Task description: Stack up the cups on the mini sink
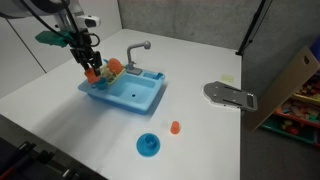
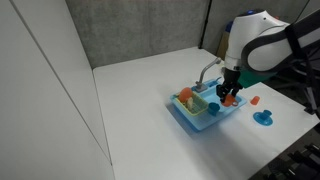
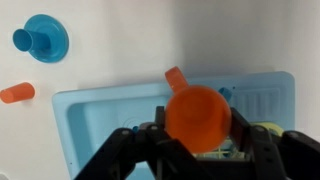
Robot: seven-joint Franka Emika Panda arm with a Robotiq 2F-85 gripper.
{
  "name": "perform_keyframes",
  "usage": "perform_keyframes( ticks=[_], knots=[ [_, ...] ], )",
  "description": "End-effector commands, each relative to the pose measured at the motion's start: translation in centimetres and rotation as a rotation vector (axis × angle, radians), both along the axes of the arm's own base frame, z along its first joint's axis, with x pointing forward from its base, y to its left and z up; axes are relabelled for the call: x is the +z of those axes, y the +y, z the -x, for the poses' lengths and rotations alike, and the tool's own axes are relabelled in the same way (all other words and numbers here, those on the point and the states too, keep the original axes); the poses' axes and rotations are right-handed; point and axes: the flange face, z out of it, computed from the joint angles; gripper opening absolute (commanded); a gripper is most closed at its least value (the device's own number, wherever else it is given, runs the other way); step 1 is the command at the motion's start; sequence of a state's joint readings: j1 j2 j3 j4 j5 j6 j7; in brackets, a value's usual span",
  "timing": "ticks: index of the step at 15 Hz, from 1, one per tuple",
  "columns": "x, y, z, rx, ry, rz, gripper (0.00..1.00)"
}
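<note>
The light blue mini sink with a grey faucet stands on the white table and shows in both exterior views. My gripper hovers over its basin, shut on an orange-red cup, whose handle points away. In an exterior view the gripper holds the cup just above the sink. The wrist view shows the basin below the fingers. A second orange-red cup lies on the table beside the sink and also shows in the wrist view. An orange item sits in the rack.
A round blue plate with a small blue cup on it lies in front of the sink and shows in the wrist view. A flat grey metal plate lies near the table edge. A wooden shelf with bins of toys stands beyond it.
</note>
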State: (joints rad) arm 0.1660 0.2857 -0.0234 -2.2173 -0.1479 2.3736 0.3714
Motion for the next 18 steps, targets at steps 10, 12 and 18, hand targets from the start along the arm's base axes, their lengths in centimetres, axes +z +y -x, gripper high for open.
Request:
perform_keyframes(
  ticks=[10,12,18],
  knots=[
    [0.3,0.2,-1.4,-0.007,0.016,0.005,0.37],
    [0.2,0.4,-1.8,-0.009,0.018,0.01,0.37],
    [-1.0,1.0,-3.2,-0.007,0.023,0.017,0.37]
  ],
)
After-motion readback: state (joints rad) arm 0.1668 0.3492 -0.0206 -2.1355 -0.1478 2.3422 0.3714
